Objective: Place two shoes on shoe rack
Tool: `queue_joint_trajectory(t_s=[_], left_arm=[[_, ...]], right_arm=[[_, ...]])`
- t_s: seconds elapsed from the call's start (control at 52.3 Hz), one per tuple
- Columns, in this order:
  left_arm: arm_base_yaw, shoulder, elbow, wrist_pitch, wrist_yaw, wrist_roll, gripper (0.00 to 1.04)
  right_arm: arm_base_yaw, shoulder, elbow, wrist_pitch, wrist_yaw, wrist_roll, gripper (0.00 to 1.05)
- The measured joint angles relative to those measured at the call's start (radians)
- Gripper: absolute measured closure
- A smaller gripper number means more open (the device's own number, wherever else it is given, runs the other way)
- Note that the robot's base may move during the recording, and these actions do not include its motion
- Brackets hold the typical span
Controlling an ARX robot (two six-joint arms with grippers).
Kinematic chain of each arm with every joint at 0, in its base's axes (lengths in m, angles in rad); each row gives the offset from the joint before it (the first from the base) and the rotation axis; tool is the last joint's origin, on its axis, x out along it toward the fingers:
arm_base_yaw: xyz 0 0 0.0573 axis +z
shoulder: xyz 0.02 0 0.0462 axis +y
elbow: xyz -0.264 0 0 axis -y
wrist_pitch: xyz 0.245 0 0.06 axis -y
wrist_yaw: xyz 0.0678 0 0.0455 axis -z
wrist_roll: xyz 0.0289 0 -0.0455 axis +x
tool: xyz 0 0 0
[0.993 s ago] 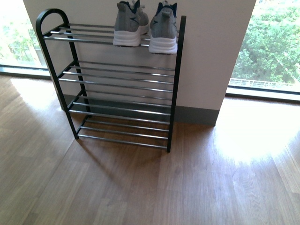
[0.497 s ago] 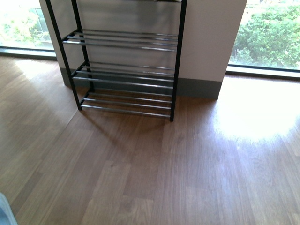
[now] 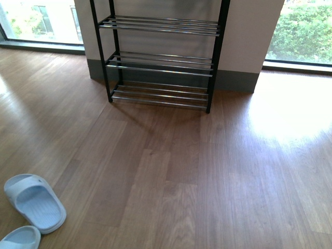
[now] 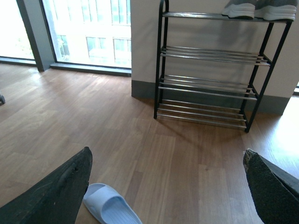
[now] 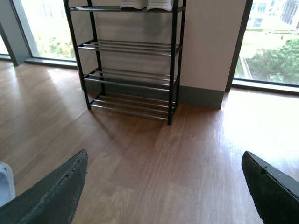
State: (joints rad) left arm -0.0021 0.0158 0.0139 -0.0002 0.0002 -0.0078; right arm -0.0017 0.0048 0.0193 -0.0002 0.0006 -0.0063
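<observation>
The shoe rack stands against the wall; the front view shows only its lower three tiers. Two pale blue slippers lie on the floor at the near left, one whole and one cut by the frame edge. In the left wrist view the grey sneakers sit on the rack's top tier, and one slipper lies just by my open left gripper's finger. My right gripper is open over bare floor, facing the rack and the sneaker soles. A slipper edge shows beside it.
Wood floor stretches between me and the rack. Floor-length windows flank the white wall column behind the rack, with a bright sun patch on the floor at the right.
The front view has tilted down and swung left: the rack has slid up and right, the sneakers have left the top of the frame, and the slippers have come into view at the lower left.
</observation>
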Motion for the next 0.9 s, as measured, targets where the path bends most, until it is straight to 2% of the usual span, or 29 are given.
queue_joint_trajectory(t_s=[0.898], left_arm=[[0.0,0.0,0.0,-0.001,0.0,0.0,0.09]], right_arm=[[0.0,0.0,0.0,0.0,0.0,0.0,0.09]])
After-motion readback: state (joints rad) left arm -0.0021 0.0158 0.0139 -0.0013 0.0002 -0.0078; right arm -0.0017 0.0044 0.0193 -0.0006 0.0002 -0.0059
